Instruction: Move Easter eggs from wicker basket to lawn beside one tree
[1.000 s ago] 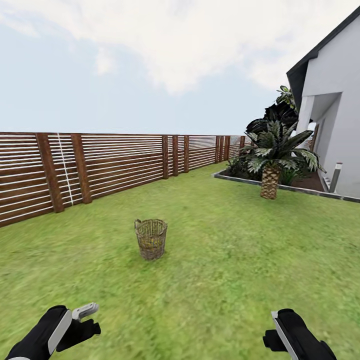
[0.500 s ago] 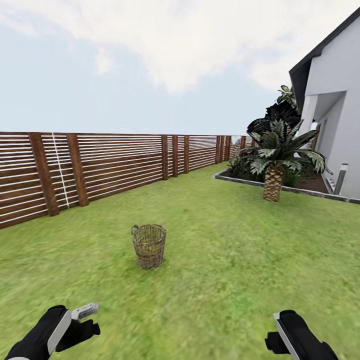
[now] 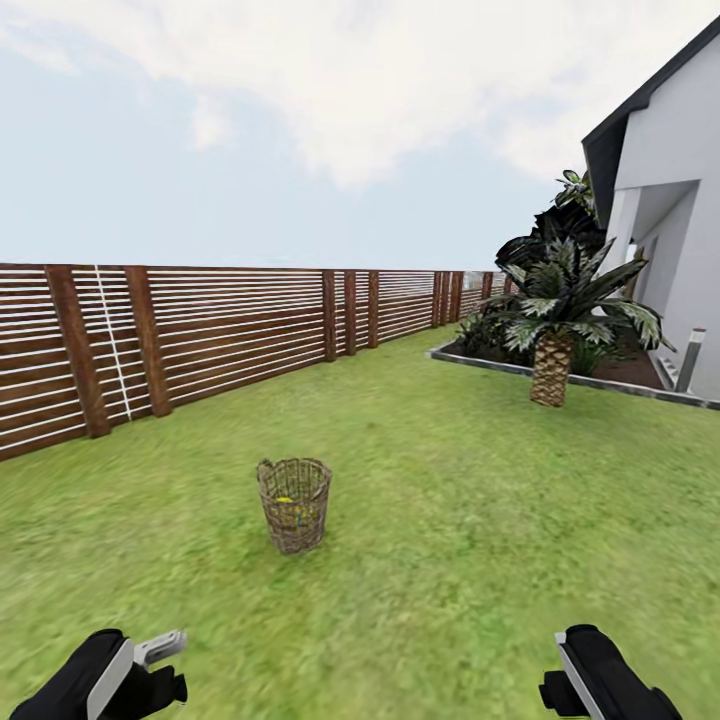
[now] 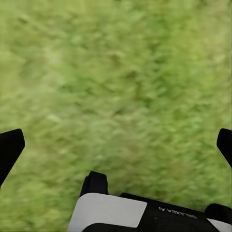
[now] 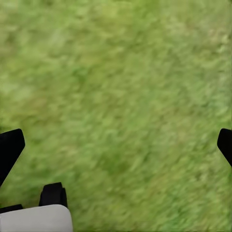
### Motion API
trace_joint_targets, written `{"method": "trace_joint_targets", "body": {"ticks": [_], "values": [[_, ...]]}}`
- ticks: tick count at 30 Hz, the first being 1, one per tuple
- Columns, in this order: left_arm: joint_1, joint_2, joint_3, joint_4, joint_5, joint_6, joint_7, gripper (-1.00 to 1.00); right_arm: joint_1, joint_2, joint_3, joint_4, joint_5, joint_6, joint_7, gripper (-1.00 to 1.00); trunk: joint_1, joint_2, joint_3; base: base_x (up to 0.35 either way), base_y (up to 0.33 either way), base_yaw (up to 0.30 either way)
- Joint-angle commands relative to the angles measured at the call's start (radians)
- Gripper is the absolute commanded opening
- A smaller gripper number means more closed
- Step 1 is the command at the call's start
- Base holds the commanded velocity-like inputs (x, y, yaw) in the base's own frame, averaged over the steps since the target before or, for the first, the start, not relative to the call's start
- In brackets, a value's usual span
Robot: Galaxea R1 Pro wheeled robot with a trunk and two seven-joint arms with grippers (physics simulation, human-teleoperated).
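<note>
Standing upright on lawn [image 3: 480, 520]: wicker basket [image 3: 294, 505], well ahead of left hand [image 4: 116, 145] and right hand [image 5: 116, 145], both spread, empty.

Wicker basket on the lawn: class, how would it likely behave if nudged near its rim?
The wicker basket is tall and narrows toward its base, so it would probably tip. Its open weave suggests it is light, likely sliding easily on the lawn.
</note>
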Motion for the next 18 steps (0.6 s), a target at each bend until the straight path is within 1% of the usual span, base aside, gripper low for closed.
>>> {"method": "trace_joint_targets", "body": {"ticks": [1, 5, 6, 8, 10, 13, 18], "values": [[0.0, 0.0, 0.003, -0.001, 0.002, 0.005, 0.001, 1.0, -0.001, 0.001, 0.0, -0.001, 0.005, 0.004, 0.002, 1.0, 0.0, -0.001, -0.001, 0.222, 0.0, 0.0], [0.0, 0.001, 0.004, 0.003, 0.003, 0.007, 0.0, 1.0, -0.001, 0.004, 0.001, 0.001, 0.006, 0.003, 0.0, 1.0, 0.0, -0.001, -0.001, 0.194, 0.0, 0.0], [0.0, 0.002, 0.005, 0.017, 0.004, 0.006, -0.001, 1.0, -0.001, 0.004, 0.002, 0.002, 0.007, 0.003, 0.0, 1.0, 0.0, -0.001, -0.001, 0.162, 0.0, 0.0], [0.0, 0.003, 0.006, 0.089, 0.004, 0.002, 0.0, 1.0, -0.001, 0.005, 0.002, 0.003, 0.007, 0.003, 0.0, 1.0, 0.0, -0.001, -0.001, 0.135, 0.0, 0.0], [0.0, 0.0, 0.006, 0.135, 0.004, 0.0, -0.001, 1.0, -0.001, 0.005, 0.003, 0.003, 0.007, 0.003, -0.001, 1.0, 0.0, -0.001, -0.001, 0.105, 0.0, 0.0], [0.0, -0.003, 0.006, 0.155, 0.003, 0.0, -0.003, 1.0, -0.001, 0.005, 0.003, 0.003, 0.007, 0.003, 0.0, 1.0, 0.0, -0.001, -0.001, 0.107, 0.0, 0.0], [0.0, 0.005, 0.011, 0.159, 0.009, 0.002, -0.007, 1.0, -0.001, 0.006, 0.003, 0.004, 0.007, 0.003, 0.0, 1.0, 0.0, -0.001, -0.001, 0.125, 0.0, 0.0]]}}
